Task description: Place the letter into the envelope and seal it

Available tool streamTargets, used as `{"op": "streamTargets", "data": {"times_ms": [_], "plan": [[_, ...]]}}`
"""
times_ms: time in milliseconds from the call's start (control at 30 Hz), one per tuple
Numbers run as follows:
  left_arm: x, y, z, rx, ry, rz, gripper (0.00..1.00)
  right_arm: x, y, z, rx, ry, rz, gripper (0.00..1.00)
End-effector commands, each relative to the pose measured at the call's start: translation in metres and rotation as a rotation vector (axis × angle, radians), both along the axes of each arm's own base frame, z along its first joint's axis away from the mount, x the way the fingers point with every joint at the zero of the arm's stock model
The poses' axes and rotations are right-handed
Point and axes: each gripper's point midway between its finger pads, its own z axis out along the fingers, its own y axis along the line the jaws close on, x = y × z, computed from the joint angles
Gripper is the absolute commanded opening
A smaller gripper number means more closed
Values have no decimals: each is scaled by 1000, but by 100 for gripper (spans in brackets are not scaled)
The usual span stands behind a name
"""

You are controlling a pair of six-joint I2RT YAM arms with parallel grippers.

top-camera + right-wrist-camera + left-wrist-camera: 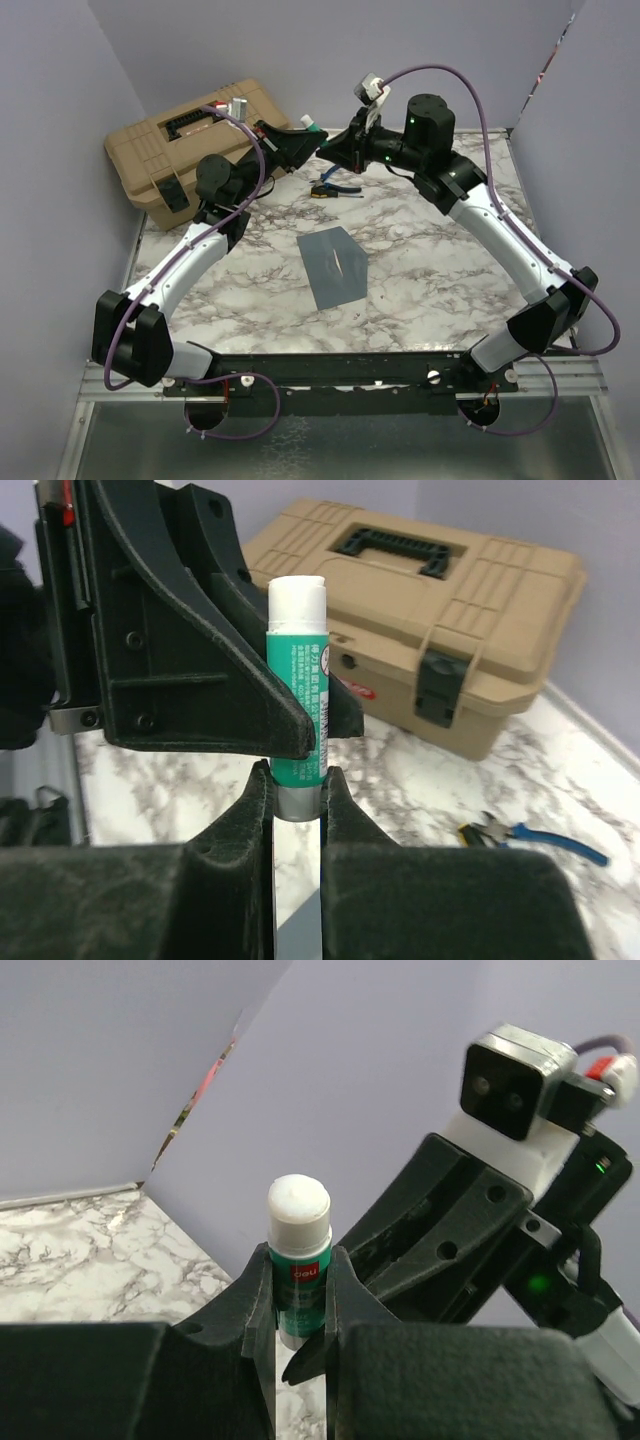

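Observation:
The blue-grey envelope lies flat in the middle of the marble table, away from both grippers. The cream-tan letter is not in view. A green glue stick with a white top is held upright in the air at the back of the table, between both grippers. My left gripper is shut on the stick's green body. My right gripper is shut on the stick's grey base, just below the left gripper's fingers.
A tan toolbox with black latches stands at the back left and also shows in the right wrist view. Blue-handled pliers lie on the table behind the envelope. Purple walls close in the back and sides.

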Motion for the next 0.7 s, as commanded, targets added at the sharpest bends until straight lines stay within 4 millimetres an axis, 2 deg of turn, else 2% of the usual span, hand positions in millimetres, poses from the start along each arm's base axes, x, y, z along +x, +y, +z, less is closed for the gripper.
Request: {"op": "streamTargets", "data": {"times_ms": [0,233,433,667], "plan": [[-27,-2,25,63,-180,-36,0,-31,1,4,45,155,249,0],[-43,-4,35,93,-276,-76,0,-80,-2,5,101,315,609,0],[-60,-6,45,74,-338,-140,0,-96,-4,9,133,367,735,0],[-71,-6,51,53,-361,-180,0,-116,-12,19,165,400,855,0]]}}
